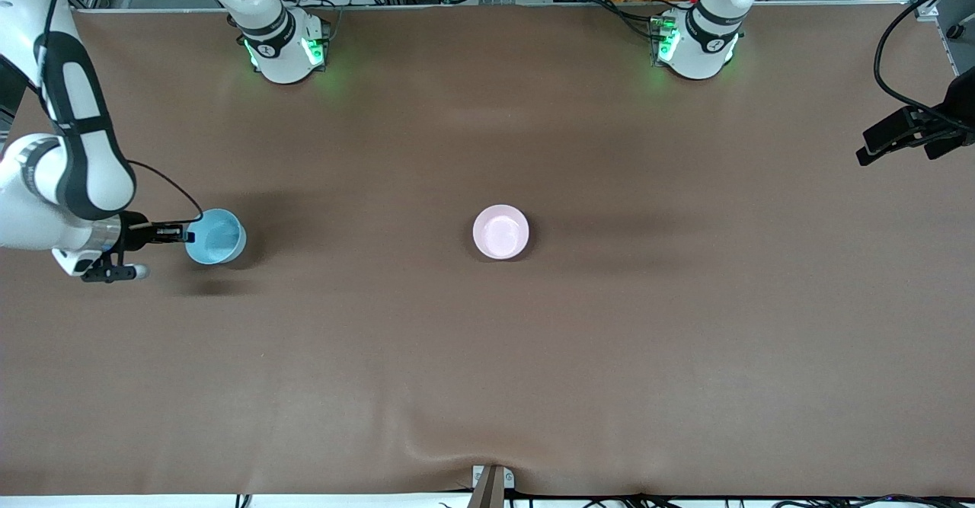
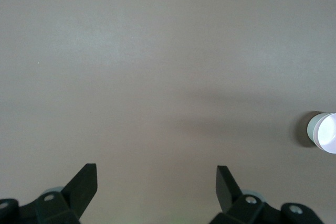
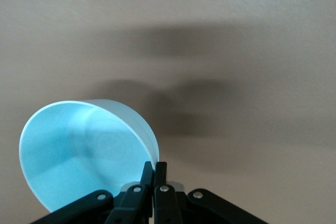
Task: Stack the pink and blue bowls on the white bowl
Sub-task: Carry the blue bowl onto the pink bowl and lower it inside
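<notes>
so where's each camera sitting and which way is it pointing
Front view: high across the table, facing both arm bases; shows the small round sky blue plastic bowl, the small round pale pink plastic bowl, the right gripper and the left gripper.
Left wrist view: on the waiting left arm, looking down past its open jaws at brown table.
Right wrist view: on the right arm, jaws shut on the blue bowl's rim.
Shared: front and right wrist views both show the blue bowl.
</notes>
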{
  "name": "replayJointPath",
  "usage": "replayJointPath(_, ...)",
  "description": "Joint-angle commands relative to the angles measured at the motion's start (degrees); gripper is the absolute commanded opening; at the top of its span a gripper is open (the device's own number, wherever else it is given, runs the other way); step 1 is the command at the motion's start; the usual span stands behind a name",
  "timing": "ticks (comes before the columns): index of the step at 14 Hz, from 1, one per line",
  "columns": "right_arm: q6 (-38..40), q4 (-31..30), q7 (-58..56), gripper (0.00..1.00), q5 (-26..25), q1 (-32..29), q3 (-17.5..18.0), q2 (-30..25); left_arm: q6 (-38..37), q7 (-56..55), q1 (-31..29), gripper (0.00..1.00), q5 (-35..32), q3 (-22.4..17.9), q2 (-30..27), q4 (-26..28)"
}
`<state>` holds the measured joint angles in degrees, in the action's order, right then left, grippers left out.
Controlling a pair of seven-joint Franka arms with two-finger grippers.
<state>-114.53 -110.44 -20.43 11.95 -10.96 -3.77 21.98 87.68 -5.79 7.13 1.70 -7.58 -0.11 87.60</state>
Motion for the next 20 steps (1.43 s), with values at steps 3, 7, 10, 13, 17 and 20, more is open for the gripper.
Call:
replayJointPath(3,2.56,3.03,23.43,0.00,0.88,10.58,2.70,-3.26,0.03,1.04,-0.10,1.00,0.50,0.20,-1.03,0.64)
replayJointPath(7,1.77,8.56,44.72,0.00,2.28,19.46,7.10,-2.21,0.12,1.04,-0.10,1.00,0.50,0.20,-0.94,0.64)
replayJointPath(10,1.59,13.74,58.43,0.00,4.40,26.66,9.04,0.86,0.47,1.04,-0.10,1.00,0.50,0.20,-0.77,0.64)
replayJointPath(13,-2.77,17.36,69.79,0.00,4.40,35.27,9.05,5.17,0.47,1.04,-0.10,1.00,0.50,0.20,-0.68,0.64)
replayJointPath(17,-10.52,17.10,76.83,0.00,4.22,42.93,8.96,9.74,0.56,1.04,-0.10,1.00,0.59,0.20,-0.59,0.73)
replayJointPath(20,-11.59,17.01,81.42,0.00,4.31,44.88,9.48,10.02,0.65,1.04,-0.10,1.00,0.59,0.20,-0.59,0.73)
